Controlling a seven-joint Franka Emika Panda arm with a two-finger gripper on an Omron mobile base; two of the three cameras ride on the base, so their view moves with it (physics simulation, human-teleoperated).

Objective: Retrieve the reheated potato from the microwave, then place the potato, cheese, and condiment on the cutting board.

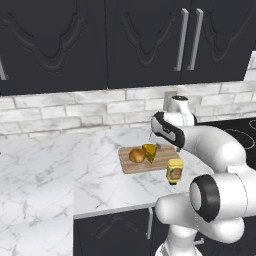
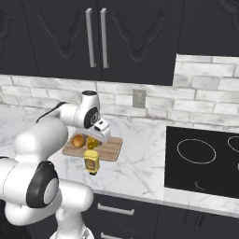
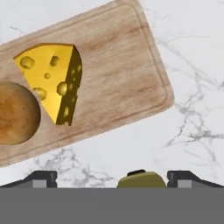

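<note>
Setting: white marble counter [image 1: 45, 170], grey brick backsplash, dark cabinets above; black cooktop [image 2: 205, 161] well to one side of the cutting board [image 1: 145, 162].

Item 1, cutting board: light wood, flat on counter. Landmark for all below.

Item 2, potato [image 1: 137, 155]: on the board, at one end. Touching or just beside the cheese; can't tell which.

Item 3, cheese [image 1: 149, 152]: yellow wedge w/ holes, on the board next to potato, approx. mid-board.

Item 4, condiment [image 1: 174, 171]: yellow bottle, upside down, on the marble just off the board's near edge. Not yet on the board.

Item 5, gripper [image 3: 111, 177]: jaws wide apart, holding nothing, hovering above board and bottle; the bottle's base shows between the finger tips in the hand view.

Step in hand (judged): fetch condiment, last item left. Advice: centre jaws on the bottle body above the cap, close squarely, lift straight, keep it vertical, set down on the bare end of the board, away from the cheese.

Hidden/unclear: bottle body cut off in hand view, base end and a bit of cap only. Far end of board behind the arm in left base view. Cheese mostly masked by the hand in right base view. Label text too small to read.
</note>
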